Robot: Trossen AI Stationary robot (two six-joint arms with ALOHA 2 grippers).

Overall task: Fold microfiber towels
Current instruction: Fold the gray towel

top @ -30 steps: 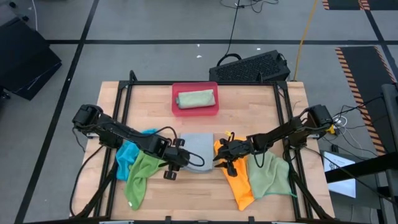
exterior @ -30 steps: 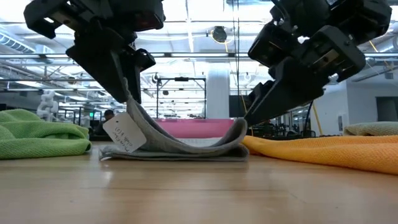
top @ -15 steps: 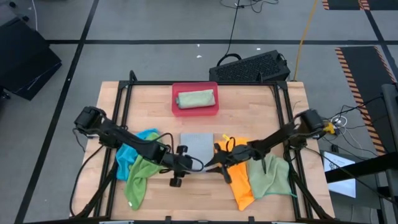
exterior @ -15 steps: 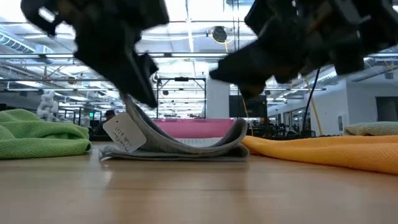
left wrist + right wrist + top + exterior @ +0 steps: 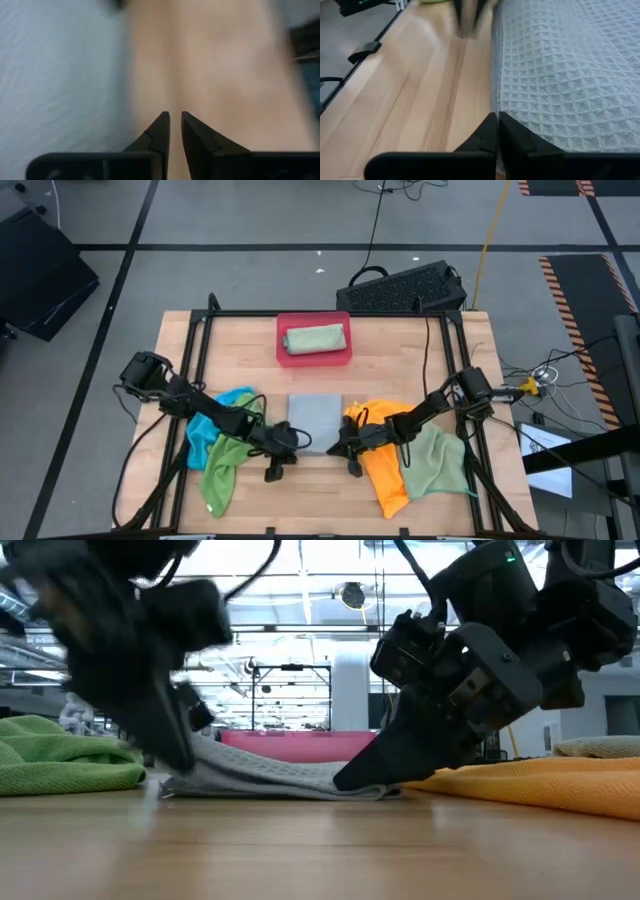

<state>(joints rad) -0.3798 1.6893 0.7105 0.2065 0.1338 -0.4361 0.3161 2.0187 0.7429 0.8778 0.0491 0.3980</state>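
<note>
- While the grey towel (image 5: 315, 418) lies folded flat at mid-table, just in front of the pink tray (image 5: 313, 357), we have both grippers down at its near edge.
- Our left gripper (image 5: 293, 440) sits at the grey towel's near-left corner; its wrist view shows the fingertips (image 5: 161, 127) almost together over bare wood beside the cloth, with no fabric visibly between them.
- Our right gripper (image 5: 338, 445) sits at the grey towel's near-right corner; its fingers (image 5: 490, 131) are pressed shut right at the cloth's edge, and we cannot tell whether they pinch any of it.
- The other towels flank the grey one: blue (image 5: 210, 423) and green (image 5: 228, 462) to its left, orange (image 5: 380, 465) and pale green (image 5: 435, 463) to its right, and a folded one (image 5: 315, 339) rests in the tray.
- We judge the grey towel light, limp and grippy: its waffle weave should not slip, but it will sag and drag on the wood.
- We would take it by the two near corners, pinching every layer together, so the fold stays square.
</note>
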